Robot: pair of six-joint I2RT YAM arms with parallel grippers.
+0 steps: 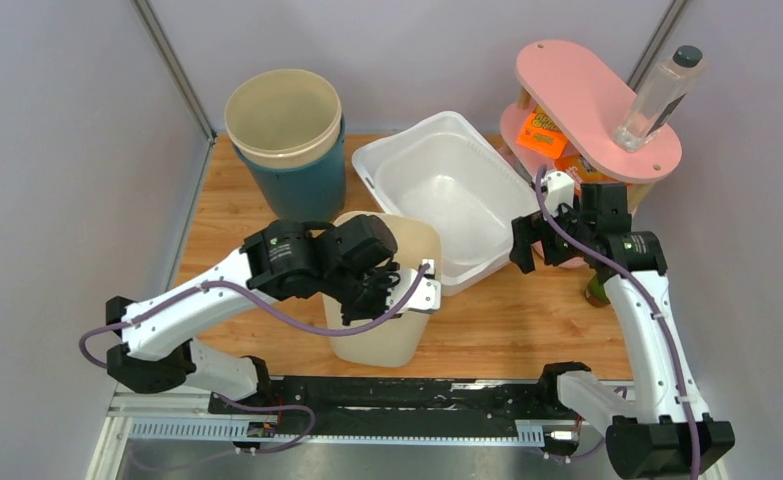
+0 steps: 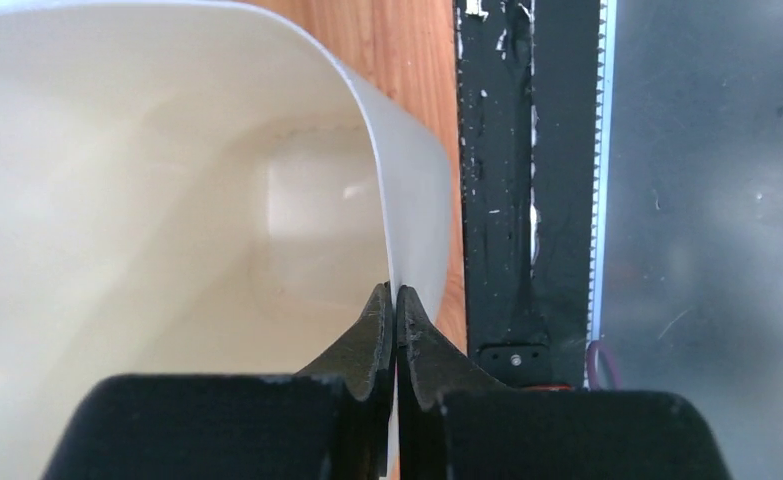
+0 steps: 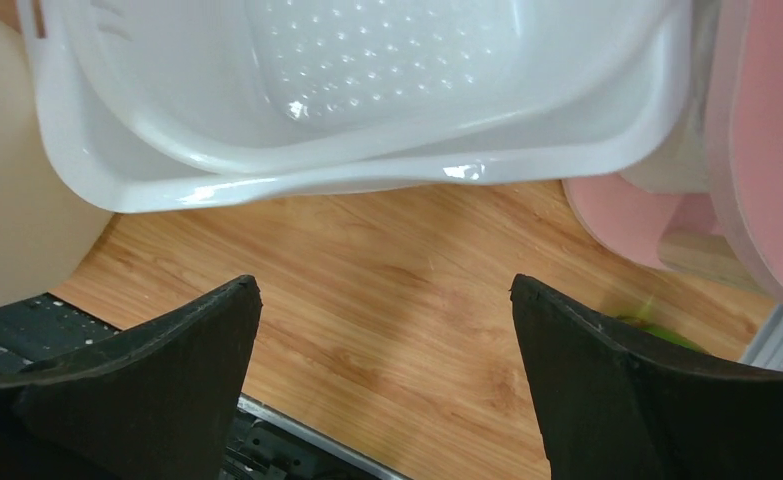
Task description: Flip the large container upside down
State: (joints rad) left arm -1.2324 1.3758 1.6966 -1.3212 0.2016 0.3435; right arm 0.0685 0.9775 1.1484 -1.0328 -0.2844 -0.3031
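Both jaws of the left gripper [image 2: 395, 296] pinch the container [image 2: 147, 200] by its thin cream wall, while the right gripper [image 3: 385, 290] stands open over bare wood [image 3: 397, 400] by the glossy tub [image 3: 367, 90].

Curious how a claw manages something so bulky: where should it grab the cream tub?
Pinch the cream tub by its rim wall, one finger inside, one outside, from the open mouth. Its body is too wide to span; the left gripper holds it so.

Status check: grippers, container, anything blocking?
Left gripper shut on cream container wall. Right gripper open, empty, over table. Container not yet inverted. White tub close beside it.
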